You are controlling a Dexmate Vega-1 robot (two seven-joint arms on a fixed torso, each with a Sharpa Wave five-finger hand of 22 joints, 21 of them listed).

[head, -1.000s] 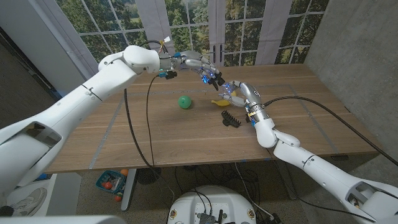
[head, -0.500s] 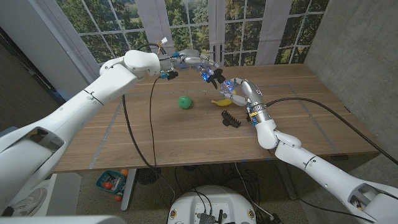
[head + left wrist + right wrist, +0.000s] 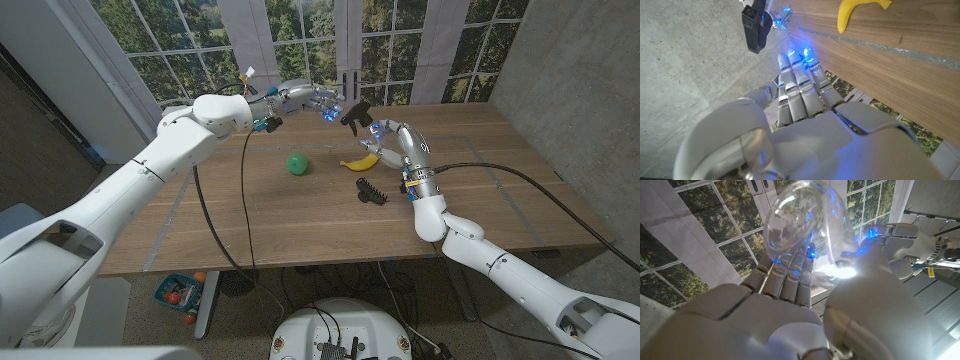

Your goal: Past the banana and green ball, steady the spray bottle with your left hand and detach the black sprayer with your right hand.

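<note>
A: Above the far side of the wooden surface (image 3: pixel 300 215), past the yellow curved banana (image 3: pixel 360 161) and the small green ball (image 3: pixel 296 164), both hands meet in the air. The left hand (image 3: pixel 305 99) reaches in from one side, the right hand (image 3: pixel 385 140) from the other.

B: Where is the clear plastic spray bottle (image 3: pixel 807 230)?

A: Lifted off the surface. In the right wrist view its clear body lies against the right hand's fingers (image 3: pixel 787 280), with the thumb closing on it near the neck, so I judge that hand is gripping the bottle. The black trigger sprayer (image 3: pixel 356 112) sticks up between the two hands.

B: And the left hand?

A: Its fingers (image 3: pixel 800 82) stretch straight towards the sprayer; whether they touch the bottle I cannot tell, and they appear to hold nothing.

B: Progress?

A: The bottle is reached and raised, the sprayer apparently still on. Steadying with the left hand and detaching remain. A black comb-like object (image 3: pixel 371 192) lies near the banana.
</note>
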